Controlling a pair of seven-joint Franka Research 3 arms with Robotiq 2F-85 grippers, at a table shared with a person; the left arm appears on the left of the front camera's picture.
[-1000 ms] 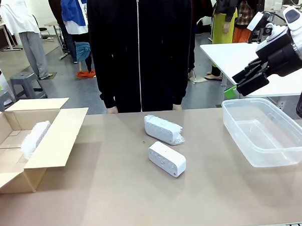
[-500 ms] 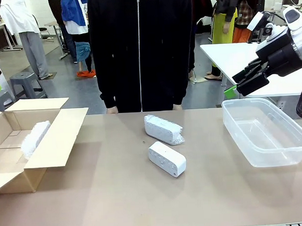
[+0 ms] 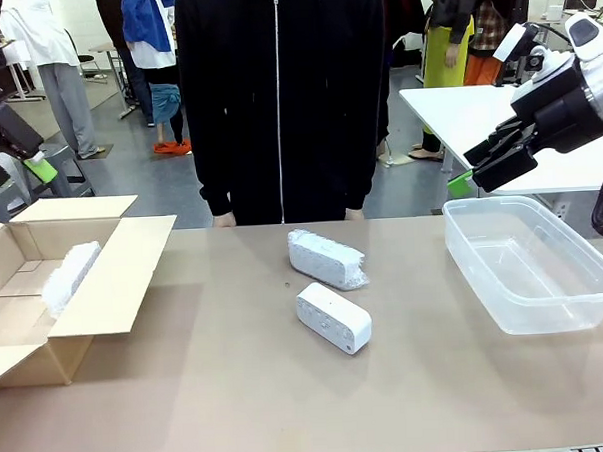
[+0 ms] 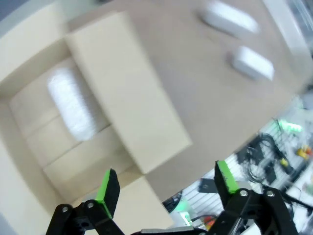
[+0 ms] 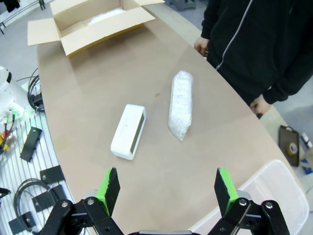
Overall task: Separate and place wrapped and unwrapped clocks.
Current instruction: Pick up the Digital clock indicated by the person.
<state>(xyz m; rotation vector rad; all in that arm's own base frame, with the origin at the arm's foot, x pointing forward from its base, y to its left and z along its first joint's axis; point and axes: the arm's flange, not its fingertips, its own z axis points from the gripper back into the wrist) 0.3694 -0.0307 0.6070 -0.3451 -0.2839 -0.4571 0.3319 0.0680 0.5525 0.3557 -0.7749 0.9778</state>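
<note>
Near the middle of the table, toward the far edge and just in front of the person: one bubble-wrapped clock. Just beside it on the near side, not touching: the bare white clock, flat and angled. At the left edge, a second bubble-wrapped clock down inside the open cardboard box. At the right edge, a clear plastic tub, empty.

High over the box, the left gripper, jaws spread wide, holding nothing. Raised near the tub's far side, the right gripper, likewise wide apart and empty, looking down on both clocks.

Probably light, both of them. Bare clock: stiff, glossy shell, likely slippery. Best pinched across the short width at mid-length, pads on the long flat sides, clear of the rounded ends. Wrapped clock: soft and springy outside, hard within, likely to squash before holding firm. Close across the middle of the bundle, never on the crinkled ends, apt to pull loose. Judging by the box's contents: wrapped to box, bare to tub.
</note>
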